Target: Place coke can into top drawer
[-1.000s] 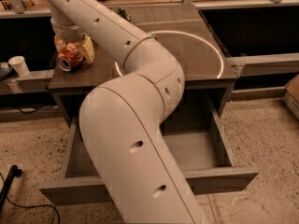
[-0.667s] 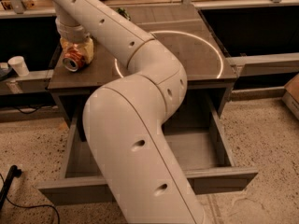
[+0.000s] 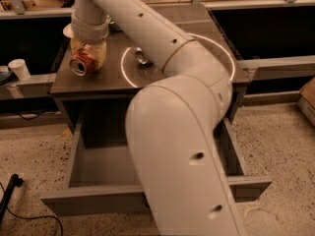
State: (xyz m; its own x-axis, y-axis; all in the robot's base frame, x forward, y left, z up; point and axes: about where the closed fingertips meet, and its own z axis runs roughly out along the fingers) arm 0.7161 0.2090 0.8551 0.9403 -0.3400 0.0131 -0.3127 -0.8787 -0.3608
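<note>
Camera view shows the two-finger gripper with translucent yellowish fingers [image 3: 88, 57] a little further right than a second ago. It is closed around the small red-orange coke can with silver ends [image 3: 81, 65]. The can is now tipped so that one silver end faces the camera, where earlier more of its side showed. The big cream-white robot arm [image 3: 182, 146] has also swung right and fills more of the foreground.

The arm rises from the bottom edge and bends at a thick elbow over the dark grey cabinet top [image 3: 88, 85]. From there it reaches back and to the left, and its wrist turns down to the gripper. Gripper and can sit over the left part of the cabinet top, just left of the thin white ring [image 3: 124, 73] marked on it.

The wide, shallow grey top drawer [image 3: 98, 200] stands pulled out below and in front of the can, its right part hidden by the arm. The can is not inside it.
</note>
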